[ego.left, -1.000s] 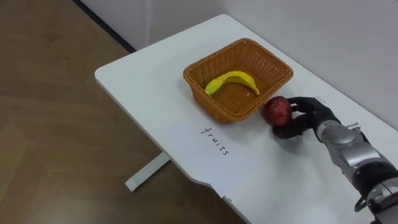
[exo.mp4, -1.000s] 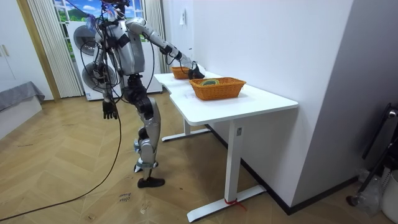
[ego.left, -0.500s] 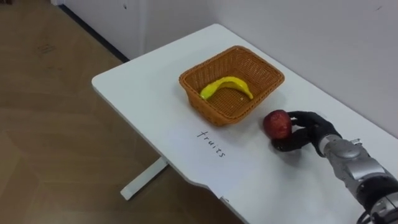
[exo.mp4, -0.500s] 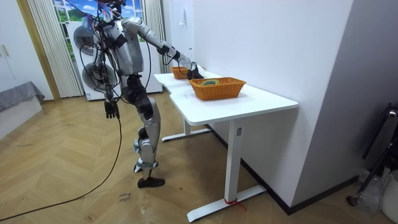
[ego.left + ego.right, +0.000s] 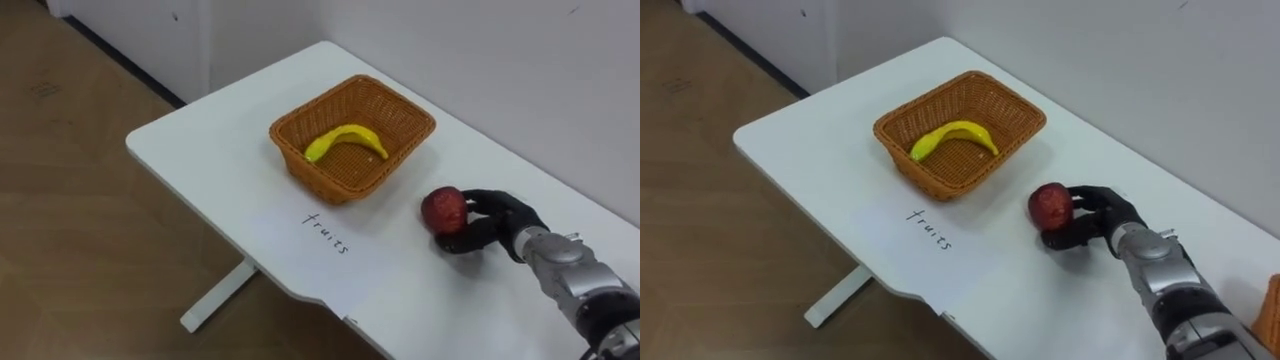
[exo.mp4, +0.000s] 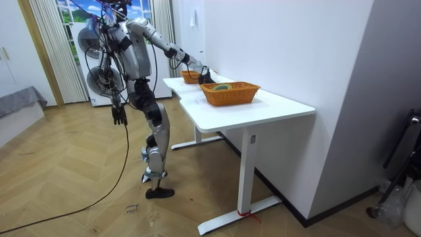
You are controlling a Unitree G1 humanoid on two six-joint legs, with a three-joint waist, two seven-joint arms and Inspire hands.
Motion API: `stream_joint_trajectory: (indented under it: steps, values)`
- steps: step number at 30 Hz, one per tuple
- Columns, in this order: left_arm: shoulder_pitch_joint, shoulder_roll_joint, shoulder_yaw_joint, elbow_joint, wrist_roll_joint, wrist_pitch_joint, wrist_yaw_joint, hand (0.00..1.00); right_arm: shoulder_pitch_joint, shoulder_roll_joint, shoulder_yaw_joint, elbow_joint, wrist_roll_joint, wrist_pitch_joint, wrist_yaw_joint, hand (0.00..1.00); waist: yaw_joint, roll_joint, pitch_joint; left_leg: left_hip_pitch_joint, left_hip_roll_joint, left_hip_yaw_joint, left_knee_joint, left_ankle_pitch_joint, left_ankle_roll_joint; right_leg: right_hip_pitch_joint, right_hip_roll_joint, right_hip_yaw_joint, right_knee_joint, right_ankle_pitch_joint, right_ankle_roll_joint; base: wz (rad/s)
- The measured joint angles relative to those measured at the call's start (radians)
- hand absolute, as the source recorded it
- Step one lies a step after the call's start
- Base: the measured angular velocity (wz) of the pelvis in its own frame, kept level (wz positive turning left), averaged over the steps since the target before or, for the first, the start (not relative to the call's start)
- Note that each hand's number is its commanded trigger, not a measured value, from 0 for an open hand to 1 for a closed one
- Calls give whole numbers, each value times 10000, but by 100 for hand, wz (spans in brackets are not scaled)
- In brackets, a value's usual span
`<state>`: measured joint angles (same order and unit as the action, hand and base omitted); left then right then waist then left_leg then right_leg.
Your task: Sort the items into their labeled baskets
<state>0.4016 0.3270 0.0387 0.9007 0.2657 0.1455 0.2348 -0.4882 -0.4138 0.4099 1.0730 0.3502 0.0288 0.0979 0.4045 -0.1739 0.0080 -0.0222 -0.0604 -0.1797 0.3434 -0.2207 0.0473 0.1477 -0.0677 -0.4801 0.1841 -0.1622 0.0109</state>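
At about four o'clock from the wicker fruit basket (image 5: 385, 165), the right hand (image 5: 495, 225) has its fingers curled round a red apple (image 5: 444, 210), low over the white worktop (image 5: 220, 140). I cannot tell whether the apple rests on the surface or hangs just clear of it.

A second ago the apple sat almost against the basket's near corner. Now a bare strip of worktop separates them. The head camera has shifted too, but the gap itself has widened, so the hand has drawn back rather than gone over the rim.

The banana (image 5: 345, 140) lies in the basket as before, and a handwritten label (image 5: 327, 232) sits at six o'clock from it. The apple is therefore not yet sorted. I judge the hand must rise above the rim and travel toward ten o'clock before letting go.

In the room view, the left hand (image 6: 118, 116) hangs at the robot's side.
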Motion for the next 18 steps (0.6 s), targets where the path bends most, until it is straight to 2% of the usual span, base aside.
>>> stream_joint_trajectory:
  steps: [6,13,18]
  values:
    - [66,11,7,23,3,-15,-30,0,-1,-73,-1,-106,-95,390,152,100,-105,-87,12,131,12,96,-17,-17,19,82,-8,109,9,1,1,-4]
    - [125,19,83,175,-2,-124,-85,0,-2,-352,-29,-675,-566,382,137,100,-169,-80,20,405,-12,109,-78,-10,28,283,6,345,-53,-14,24,-6]
    - [233,-44,553,218,8,-148,-85,0,-3,-556,-89,-1381,-891,386,52,100,-155,-81,26,652,-43,72,-216,-9,35,511,14,400,-166,-32,77,1]
